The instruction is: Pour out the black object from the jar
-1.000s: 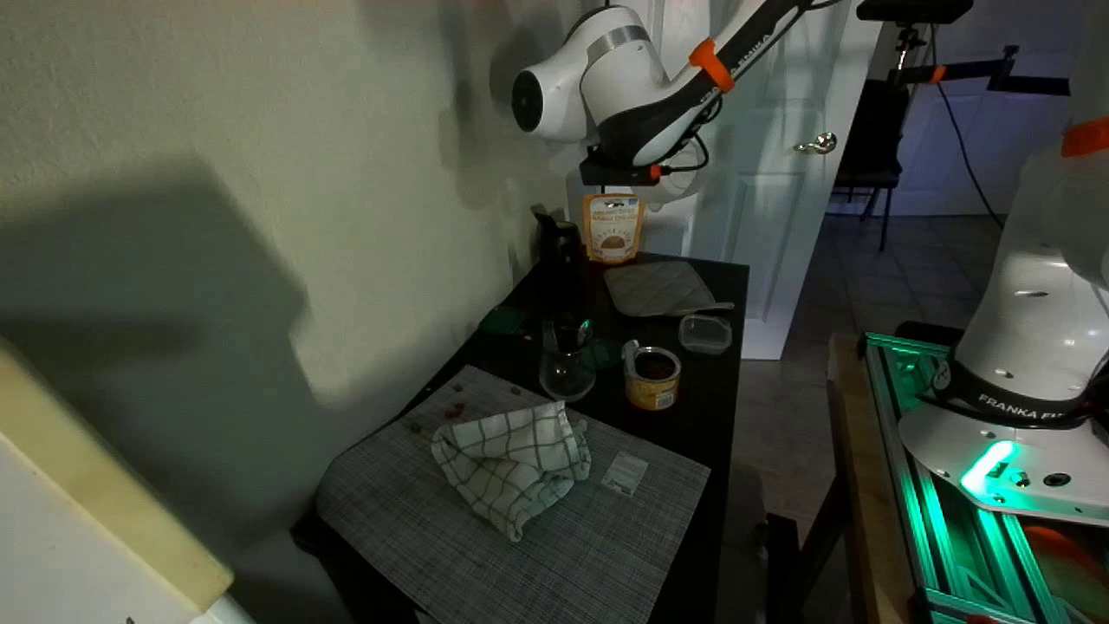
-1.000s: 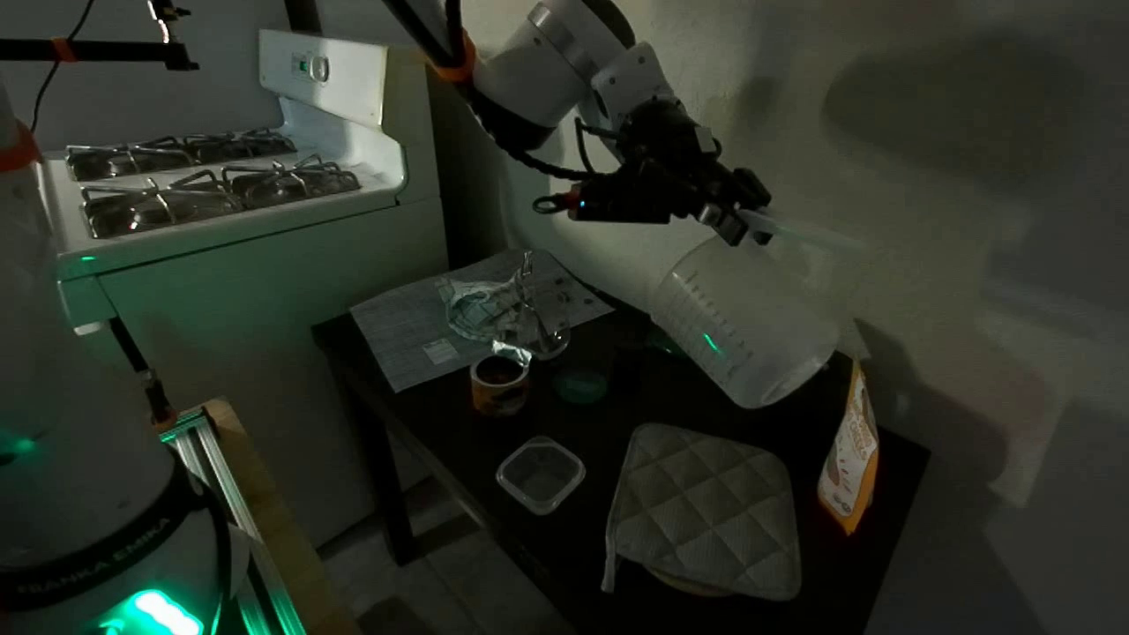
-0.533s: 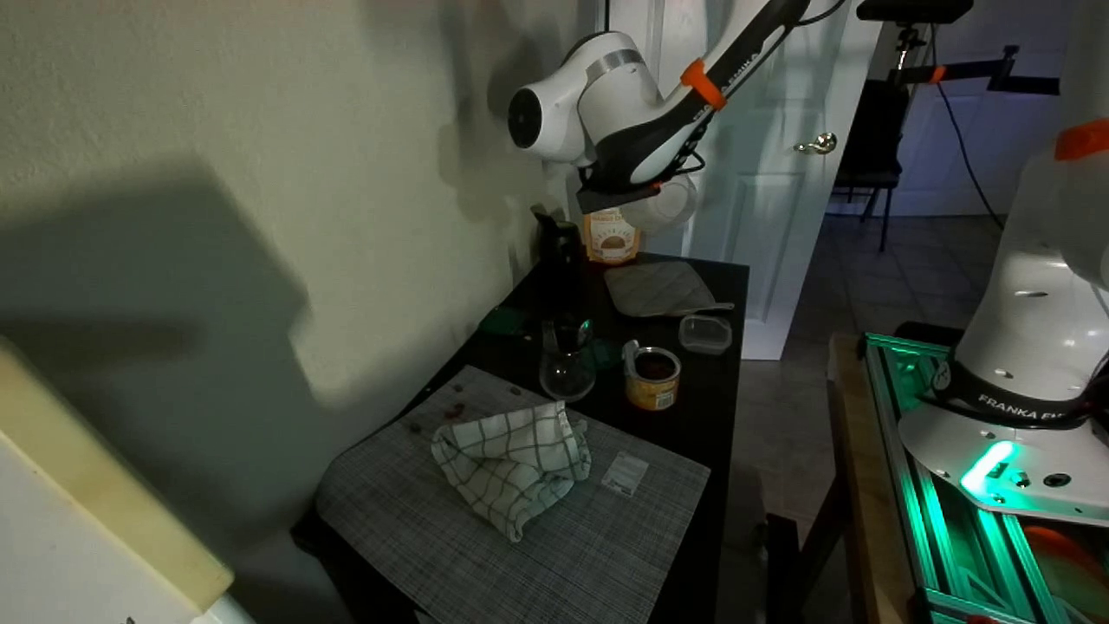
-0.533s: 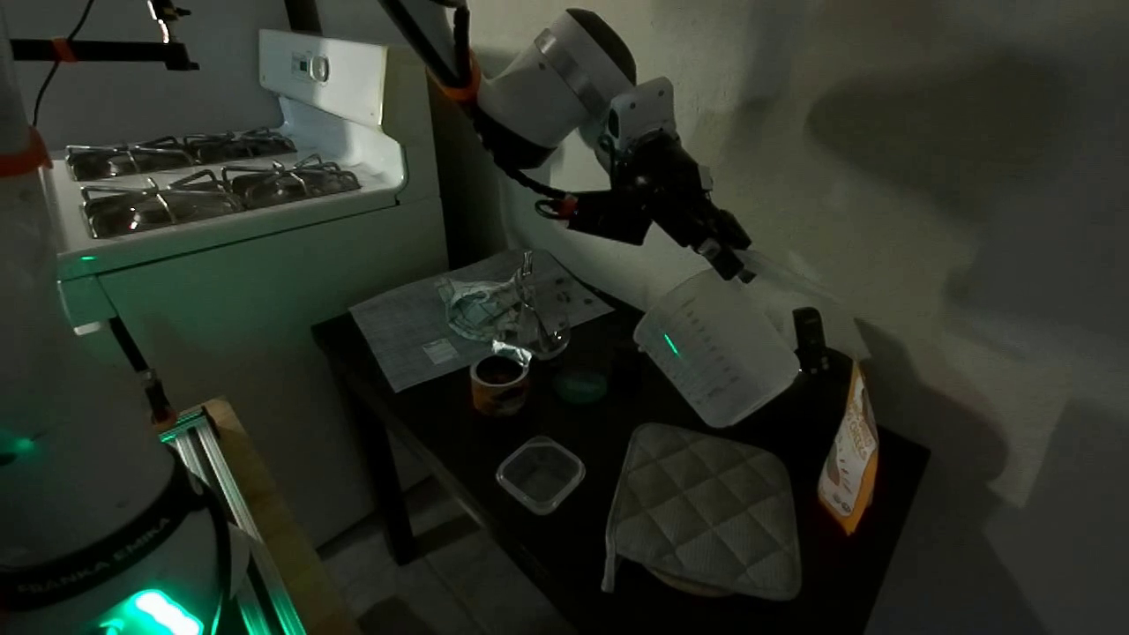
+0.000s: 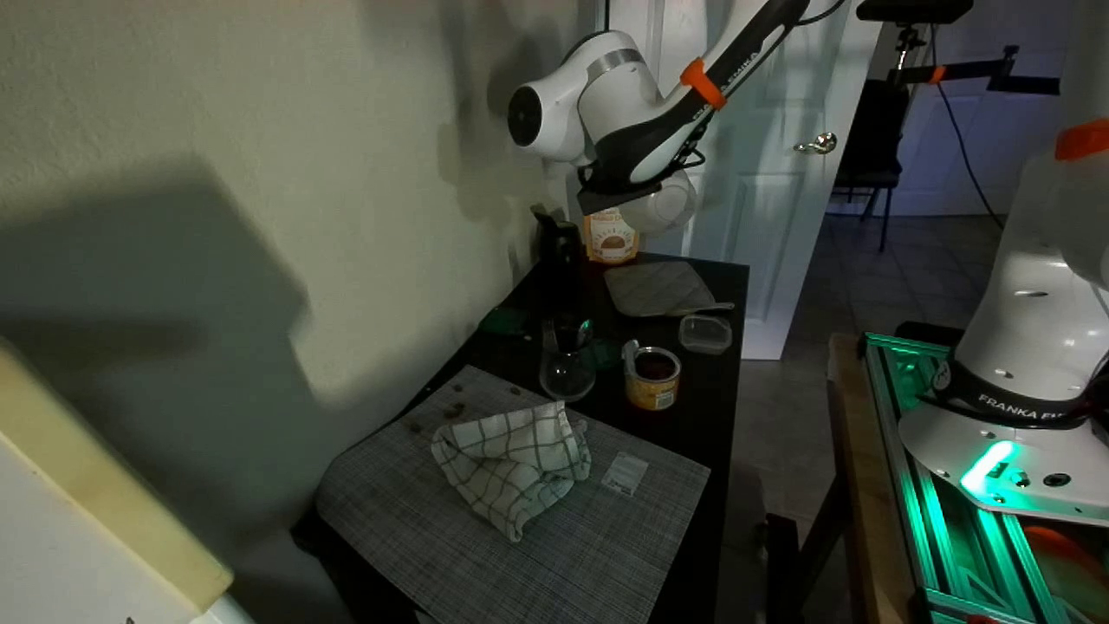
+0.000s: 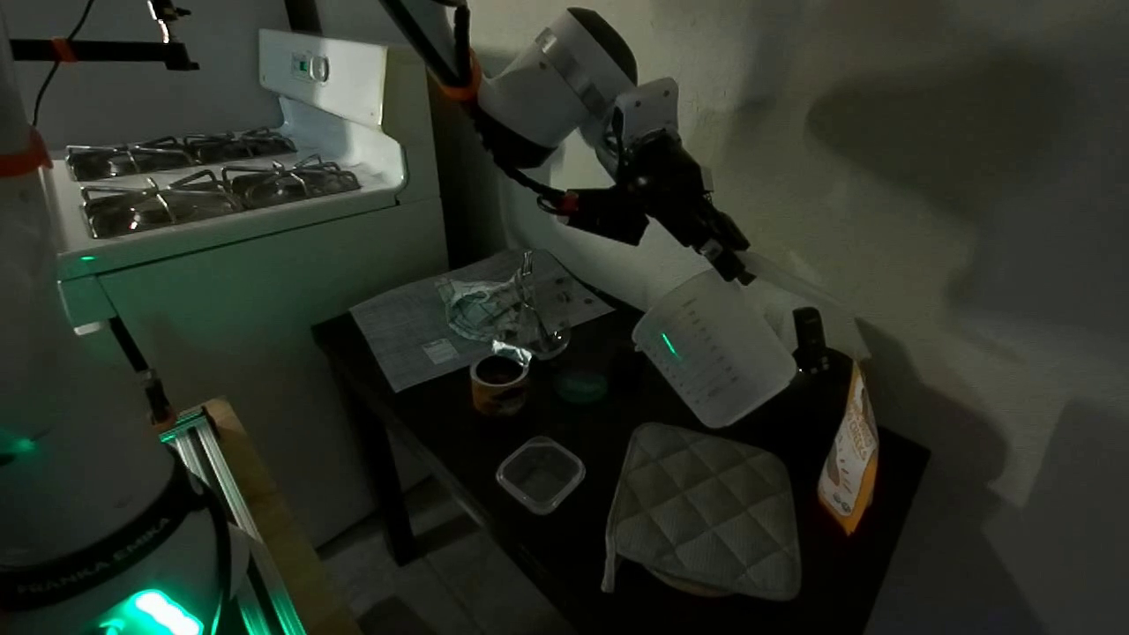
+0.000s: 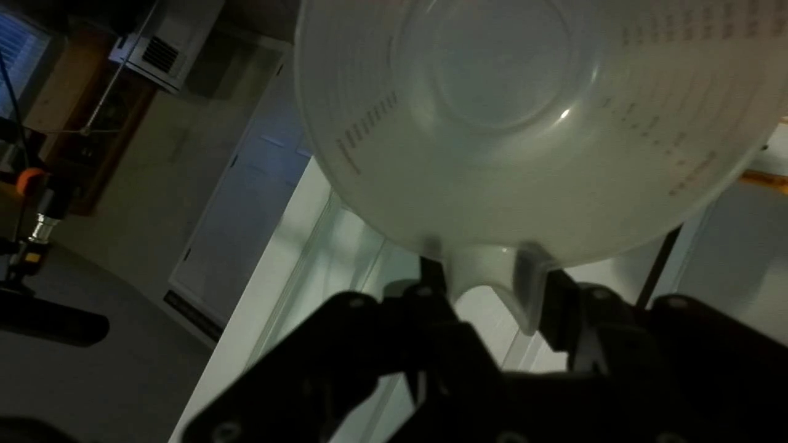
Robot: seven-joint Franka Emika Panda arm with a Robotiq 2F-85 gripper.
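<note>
The jar is a large, dull translucent jug with printed measuring marks, seen tilted above the table's far end in an exterior view (image 6: 719,353). It also shows in an exterior view (image 5: 663,206), partly behind the arm. My gripper (image 6: 736,265) is shut on the jar's upper edge at its pale handle. In the wrist view my gripper's (image 7: 492,286) two fingers stand on either side of this handle, and the jar's (image 7: 492,203) mouth and round base are visible. No black object shows inside the visible part. Small dark bits (image 5: 457,409) lie on the grey mat (image 5: 398,511).
Below are a quilted pot holder (image 6: 714,511), a clear square container (image 6: 540,474) and an orange pouch (image 6: 851,450). A black jug (image 5: 559,243) stands by the wall. An open tub (image 5: 651,386), a clear glass vessel (image 5: 567,373) and a checked towel (image 5: 520,468) are nearer the mat.
Over the first half second my gripper and the jar moved lower and the gripper tilted further down, uncovering the black jug. Since then they have hardly moved.
</note>
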